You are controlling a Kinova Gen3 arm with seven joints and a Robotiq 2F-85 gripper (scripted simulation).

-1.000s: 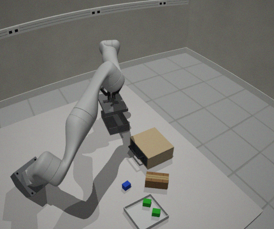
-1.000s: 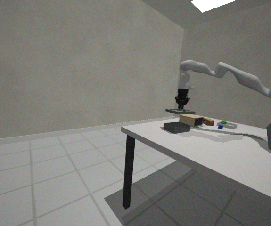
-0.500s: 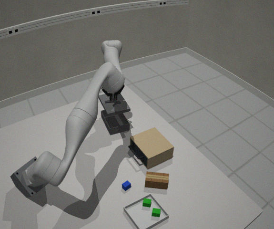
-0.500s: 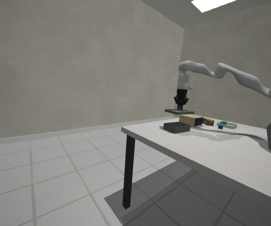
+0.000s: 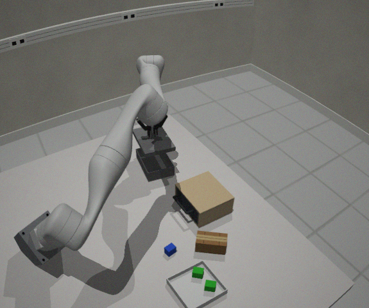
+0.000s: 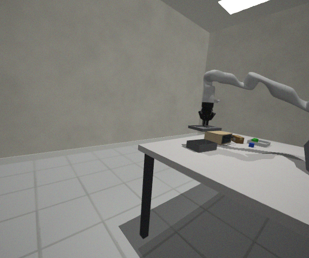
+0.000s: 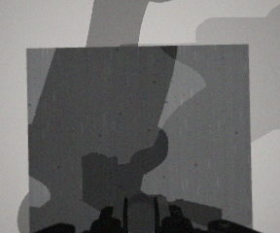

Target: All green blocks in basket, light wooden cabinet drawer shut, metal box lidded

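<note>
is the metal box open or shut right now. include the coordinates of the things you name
Open: its lid (image 5: pixel 141 140) (image 6: pixel 197 128) (image 7: pixel 106 97) hangs in the air above, and the top view looks down into the box (image 5: pixel 161 174) (image 6: pixel 201 147).

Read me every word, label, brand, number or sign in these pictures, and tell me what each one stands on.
None: no word, brand, number or sign can be read in any view.
The brown box shows only stripes and faint marks, too small and blurred to tell whether any are print.
The lid has only specks and scratches, no lettering.
</note>
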